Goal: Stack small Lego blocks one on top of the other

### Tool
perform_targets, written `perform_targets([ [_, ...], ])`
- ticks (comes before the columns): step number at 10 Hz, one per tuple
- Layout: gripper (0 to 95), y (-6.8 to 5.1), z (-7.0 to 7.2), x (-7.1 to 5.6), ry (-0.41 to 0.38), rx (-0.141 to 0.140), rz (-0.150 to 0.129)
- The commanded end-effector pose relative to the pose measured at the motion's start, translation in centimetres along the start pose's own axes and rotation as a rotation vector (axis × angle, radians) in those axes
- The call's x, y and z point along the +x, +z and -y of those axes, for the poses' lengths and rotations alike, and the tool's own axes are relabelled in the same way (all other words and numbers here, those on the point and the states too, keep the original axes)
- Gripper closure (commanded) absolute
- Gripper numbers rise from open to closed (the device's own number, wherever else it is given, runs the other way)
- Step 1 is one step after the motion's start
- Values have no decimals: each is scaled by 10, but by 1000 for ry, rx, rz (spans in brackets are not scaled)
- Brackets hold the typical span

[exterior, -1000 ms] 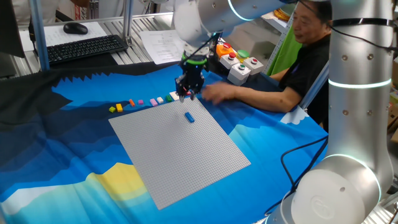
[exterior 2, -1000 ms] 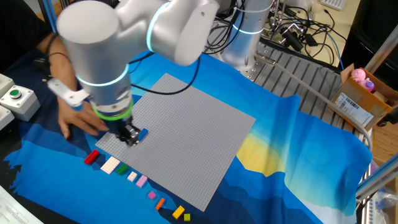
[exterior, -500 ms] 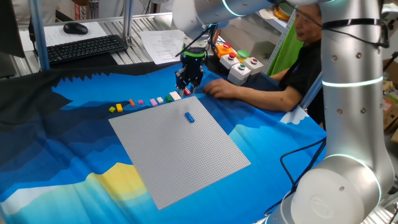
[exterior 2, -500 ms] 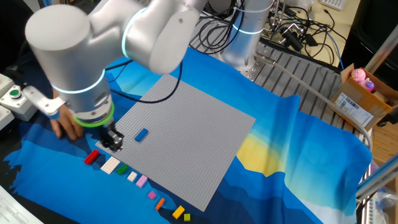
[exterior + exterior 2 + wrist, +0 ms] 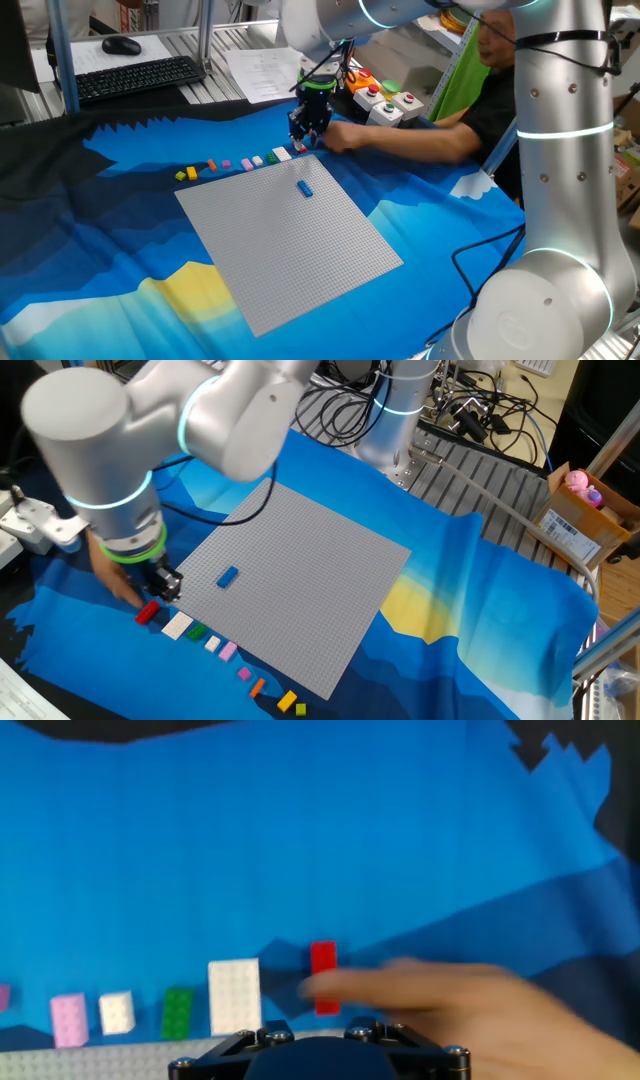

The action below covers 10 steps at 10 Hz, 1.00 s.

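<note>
The red brick (image 5: 324, 976) lies on the blue cloth (image 5: 300, 840) at the end of the brick row, its long axis pointing away from the gripper (image 5: 163, 588). It is small and studded. The gripper hovers above it; whether it is open I cannot tell. A person's hand (image 5: 450, 1010) touches the brick.

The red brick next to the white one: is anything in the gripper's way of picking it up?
Yes. A person's hand lies on the cloth right beside the red brick, fingertips at it, just ahead of the gripper, which hovers over that end of the brick row.
</note>
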State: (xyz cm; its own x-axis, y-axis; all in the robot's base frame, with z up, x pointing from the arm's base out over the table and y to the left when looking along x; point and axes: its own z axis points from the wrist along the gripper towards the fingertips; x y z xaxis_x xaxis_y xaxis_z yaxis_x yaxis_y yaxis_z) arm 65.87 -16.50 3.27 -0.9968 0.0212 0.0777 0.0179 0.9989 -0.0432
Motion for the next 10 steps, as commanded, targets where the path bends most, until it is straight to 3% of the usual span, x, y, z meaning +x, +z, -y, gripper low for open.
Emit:
perform_targets([
  [1,570,-1,4,-3,-13,5,3],
  [6,570,0,4,-3,-15,4,-2],
  [10,570,5,-5,11,10,2,-2],
])
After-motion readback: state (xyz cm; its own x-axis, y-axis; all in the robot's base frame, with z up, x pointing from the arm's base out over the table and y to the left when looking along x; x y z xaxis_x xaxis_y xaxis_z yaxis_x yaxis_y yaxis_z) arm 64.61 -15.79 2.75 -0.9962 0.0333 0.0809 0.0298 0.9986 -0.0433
